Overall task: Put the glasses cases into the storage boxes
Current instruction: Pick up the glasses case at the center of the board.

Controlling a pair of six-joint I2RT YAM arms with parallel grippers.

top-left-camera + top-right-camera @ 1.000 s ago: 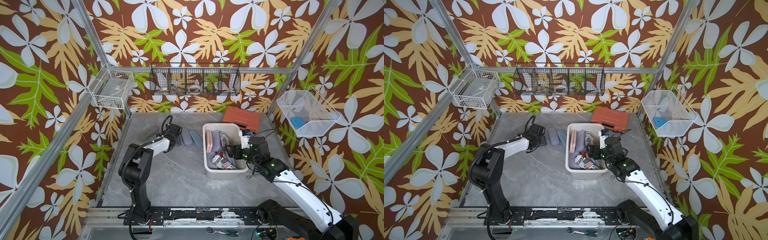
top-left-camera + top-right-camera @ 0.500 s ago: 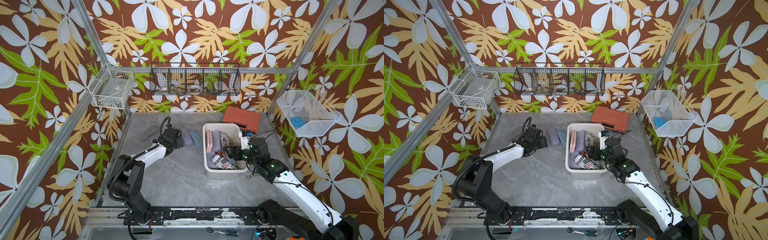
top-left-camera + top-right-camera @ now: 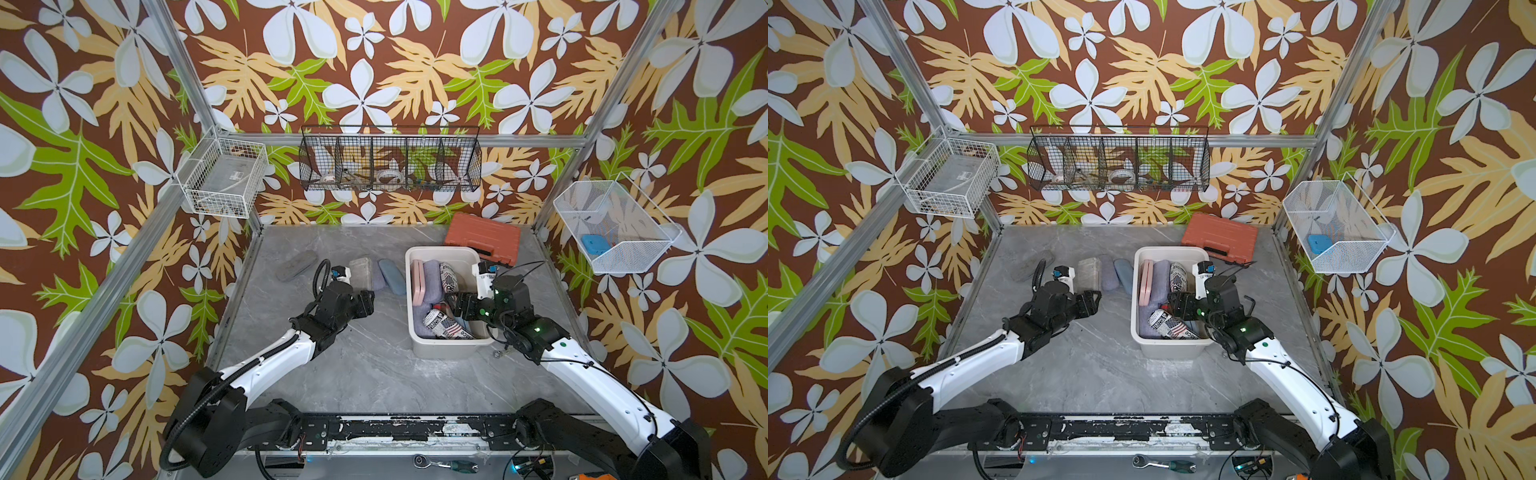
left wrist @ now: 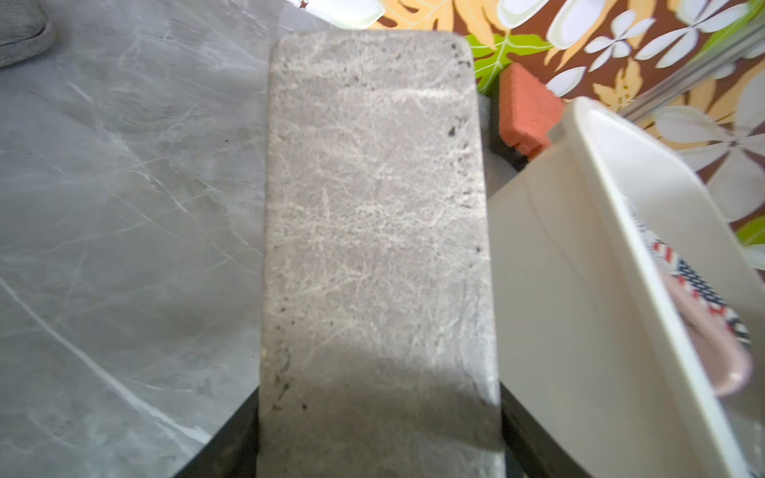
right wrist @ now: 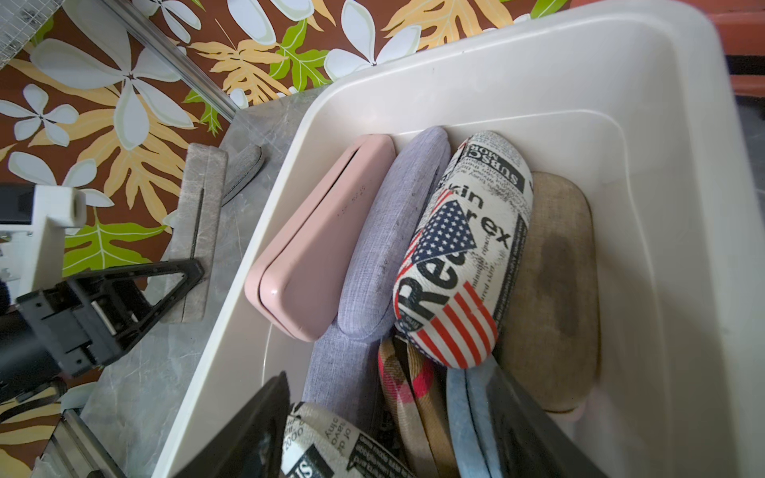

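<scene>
Hovering near the tub rim (image 5: 496, 74), left claw (image 4: 378, 434) clamps grey case (image 4: 372, 207); right claw (image 5: 389, 414) gapes wide inside.

On my feed the left arm (image 3: 274, 368) and right arm (image 3: 602, 386) wear white shells over their long links, with black joints and black bases. A ribbed black hose (image 3: 320, 277) follows the left one. Thin black wires (image 3: 523, 264) loop off the right, where small green lights (image 3: 538, 329) glow. The left pincer (image 3: 368, 299) and right pincer (image 3: 451, 305) are black, each with a white block (image 3: 340, 272) behind it. Both bases share a scuffed black rail (image 3: 374, 428) at the near edge.
</scene>
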